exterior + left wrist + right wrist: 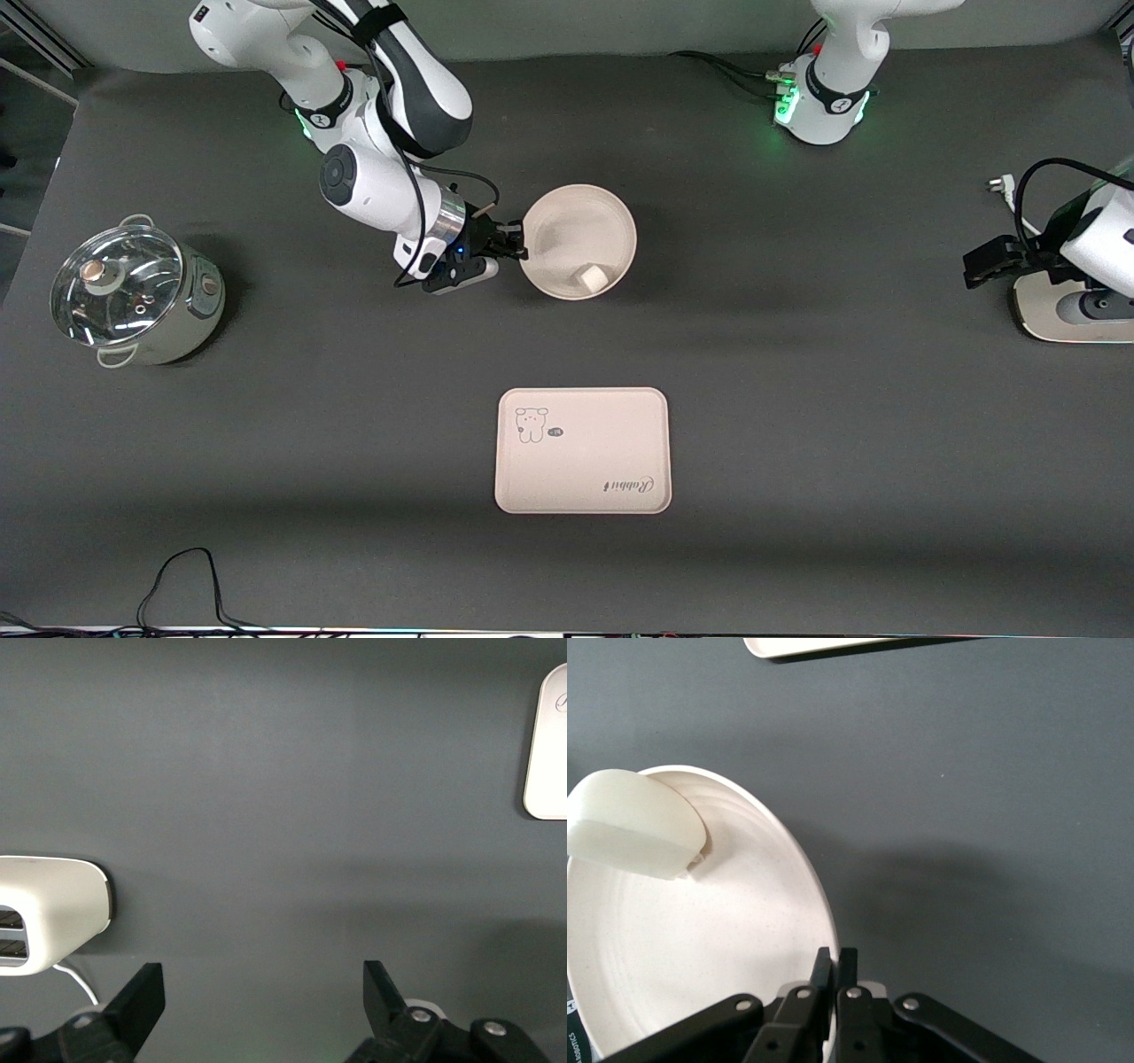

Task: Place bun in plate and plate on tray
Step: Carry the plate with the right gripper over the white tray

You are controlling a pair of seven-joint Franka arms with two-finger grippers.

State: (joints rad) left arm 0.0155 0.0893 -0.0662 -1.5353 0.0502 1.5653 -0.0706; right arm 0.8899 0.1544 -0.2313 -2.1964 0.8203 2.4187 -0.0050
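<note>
The round cream plate [567, 226] is in the middle of the table, farther from the front camera than the tray [582, 450]. The small off-white bun [592, 278] lies in the plate, against the rim nearest the front camera. My right gripper [512, 248] is shut on the plate's rim at the end toward the right arm. In the right wrist view the fingers pinch the rim [835, 958], with the bun [633, 824] in the plate [700, 939]. My left gripper [973, 266] waits open and empty over the left arm's end of the table, its jaws wide apart [261, 979].
A cream pot with a glass lid [133, 297] stands at the right arm's end. A white device [1076, 310] sits under the left arm and shows in the left wrist view [49, 912]. A black cable [186, 585] lies by the front edge. The tray's corner shows in both wrist views [549, 744] [815, 645].
</note>
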